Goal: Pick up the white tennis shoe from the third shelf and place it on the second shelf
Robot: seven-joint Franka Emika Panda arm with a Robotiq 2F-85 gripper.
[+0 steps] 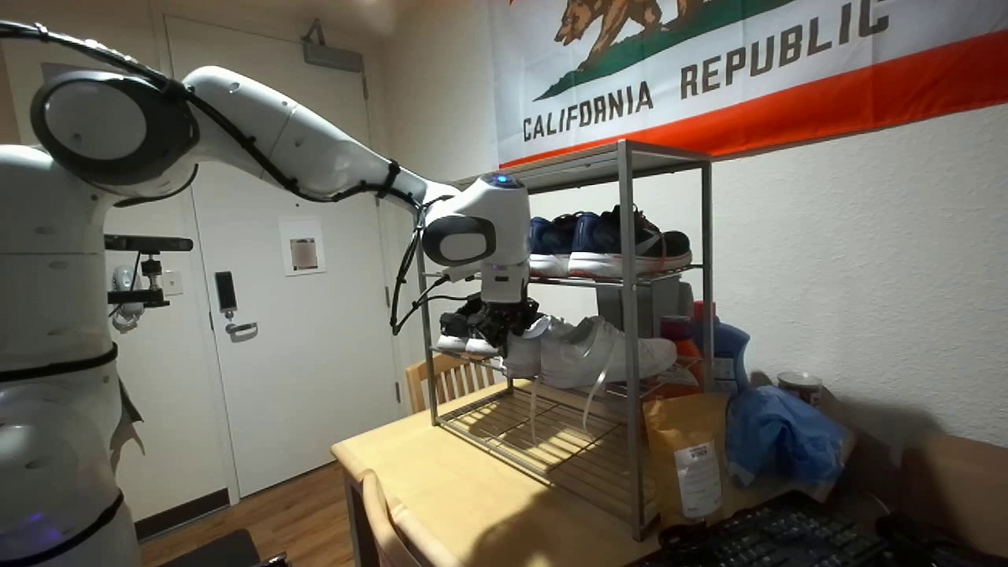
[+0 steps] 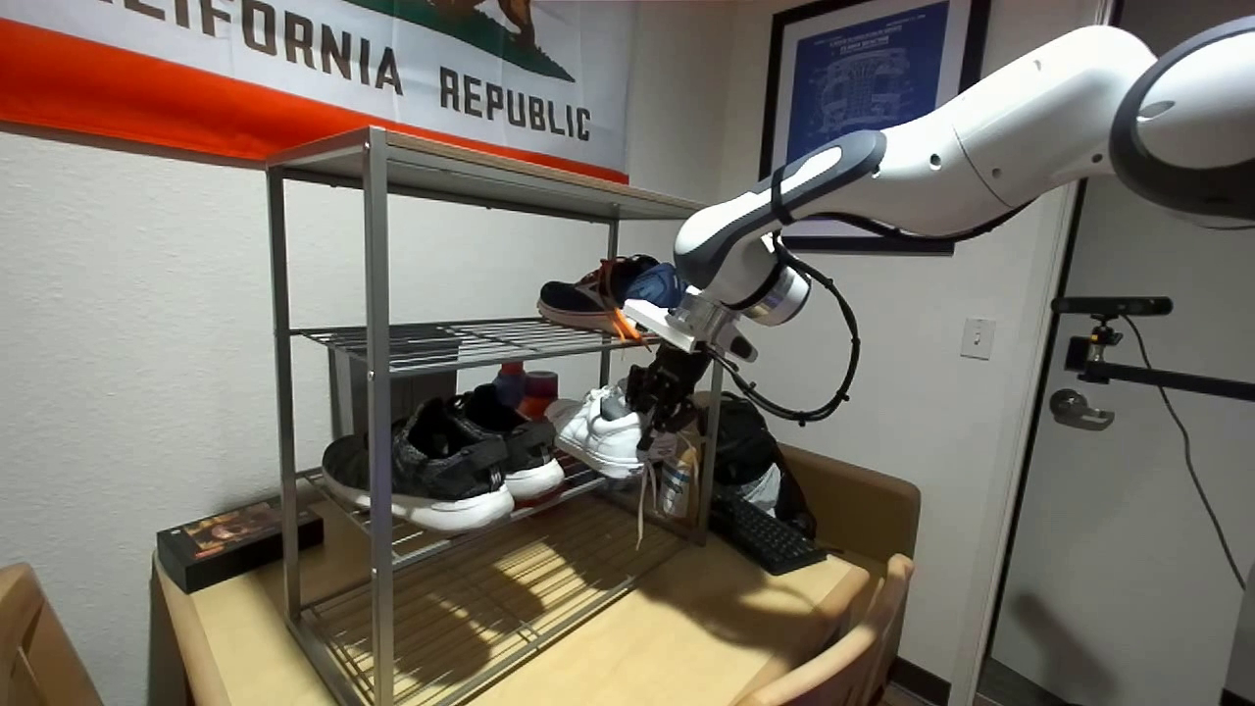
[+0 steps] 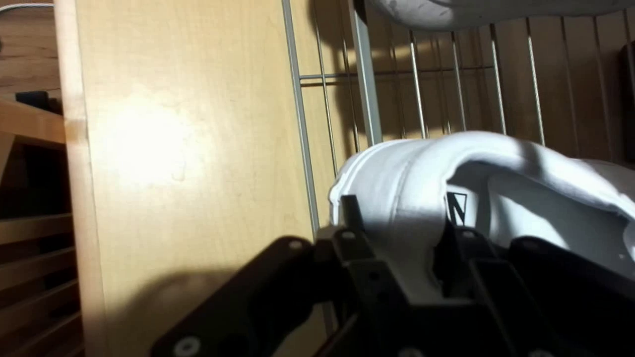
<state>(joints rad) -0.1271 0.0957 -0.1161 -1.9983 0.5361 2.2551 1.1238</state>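
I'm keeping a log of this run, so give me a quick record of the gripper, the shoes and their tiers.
Gripper: astride the heel of the white tennis shoe, one finger inside
Grip: clamped or loose, cannot tell
Shoe height: at middle wire tier; resting or lifted unclear
Also on that tier: black shoes, second white shoe
Upper wire tier: dark blue shoes

A California Republic flag [image 1: 740,71] is hung on the wall [image 1: 850,260], and a framed blue print [image 2: 868,88] is seen in an exterior view. A sheet of paper [image 1: 302,248] is fixed to a white door [image 1: 276,165]. Dark blue shoes [image 1: 591,236] are set higher up than black shoes [image 2: 441,466] with white soles. On the wooden table [image 1: 425,465], a black box [image 2: 240,544] is placed near one end and a keyboard [image 2: 770,534] near the other, where a yellow padded envelope [image 1: 685,425] is stood beside a blue plastic bag [image 1: 780,437].
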